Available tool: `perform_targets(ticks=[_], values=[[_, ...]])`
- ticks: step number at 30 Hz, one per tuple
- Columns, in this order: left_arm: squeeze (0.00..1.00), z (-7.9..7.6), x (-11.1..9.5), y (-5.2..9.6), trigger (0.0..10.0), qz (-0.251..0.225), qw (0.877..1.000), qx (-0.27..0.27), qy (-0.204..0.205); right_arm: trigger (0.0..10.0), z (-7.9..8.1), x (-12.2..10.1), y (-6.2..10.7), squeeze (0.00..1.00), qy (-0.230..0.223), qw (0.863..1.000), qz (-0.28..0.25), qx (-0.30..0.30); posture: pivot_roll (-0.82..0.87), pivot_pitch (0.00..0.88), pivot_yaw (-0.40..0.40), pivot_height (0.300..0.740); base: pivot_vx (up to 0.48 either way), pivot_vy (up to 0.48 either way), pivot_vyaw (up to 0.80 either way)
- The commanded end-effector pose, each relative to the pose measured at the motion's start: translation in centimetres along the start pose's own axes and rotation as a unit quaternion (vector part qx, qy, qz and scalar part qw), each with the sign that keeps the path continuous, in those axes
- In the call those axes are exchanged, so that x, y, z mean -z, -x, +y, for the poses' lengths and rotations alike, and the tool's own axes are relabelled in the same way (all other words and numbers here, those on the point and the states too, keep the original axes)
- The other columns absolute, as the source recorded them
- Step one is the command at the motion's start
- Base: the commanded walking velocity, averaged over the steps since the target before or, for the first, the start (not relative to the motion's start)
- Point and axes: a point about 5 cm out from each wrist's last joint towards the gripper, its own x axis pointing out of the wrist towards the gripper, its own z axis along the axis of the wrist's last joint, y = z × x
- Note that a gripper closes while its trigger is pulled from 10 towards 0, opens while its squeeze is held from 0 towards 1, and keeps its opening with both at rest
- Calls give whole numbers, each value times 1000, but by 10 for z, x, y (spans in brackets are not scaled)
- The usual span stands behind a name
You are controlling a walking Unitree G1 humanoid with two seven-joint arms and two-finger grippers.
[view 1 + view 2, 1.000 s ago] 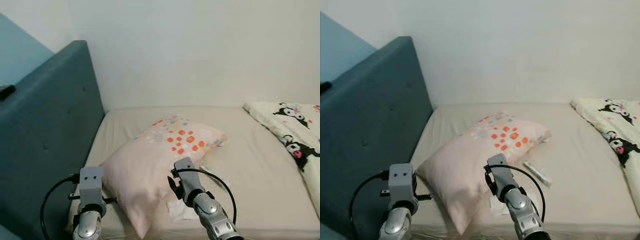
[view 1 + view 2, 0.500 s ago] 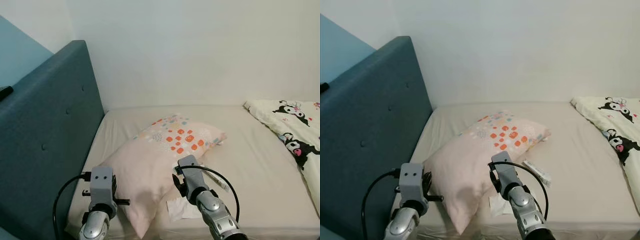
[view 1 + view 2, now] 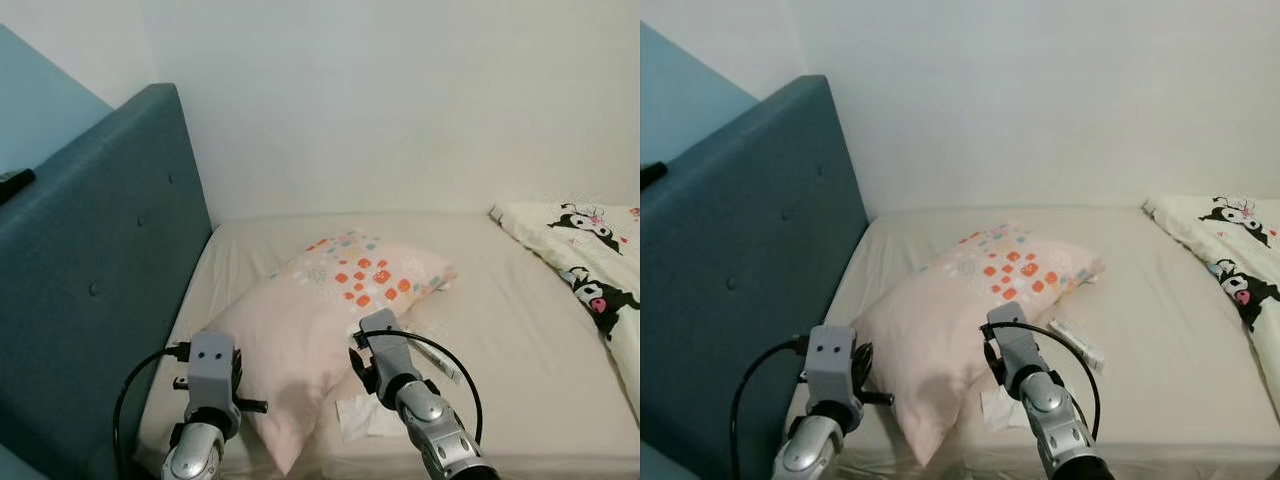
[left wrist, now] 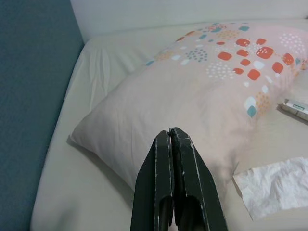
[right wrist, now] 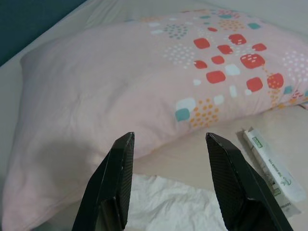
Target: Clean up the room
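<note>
Two grippers hover near the pillow (image 3: 330, 330): our right gripper (image 5: 168, 185), jaws spread, should drop squarely onto the tissue (image 5: 163, 204), while our left gripper (image 4: 171, 144) waits clenched.

Bare mattress (image 3: 500, 300) lies open between the pillow (image 3: 320, 320) and the quilt (image 3: 590, 270). The headboard (image 3: 90, 290) walls off the left side. Tissue (image 5: 168, 204) and a packet (image 5: 269, 166) lie just beside the pillow.
</note>
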Motion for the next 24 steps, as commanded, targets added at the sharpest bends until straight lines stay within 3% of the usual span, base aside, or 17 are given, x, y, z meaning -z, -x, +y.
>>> perform_targets(ticks=[1,9,24], values=[[0,2,0,1,10000,-1,1000,2,-7,10000,2,2,0,0,-1,1000,9,-1,-28,5,17,636,0,0,0],[0,1,0,1,10000,-1,1000,7,-8,10000,2,4,1,0,-2,1000,11,-1,-30,5,20,613,0,0,0],[0,-6,0,1,10000,-1,999,38,-13,10000,3,6,2,0,-4,1000,14,1,-31,0,20,613,0,0,0]])
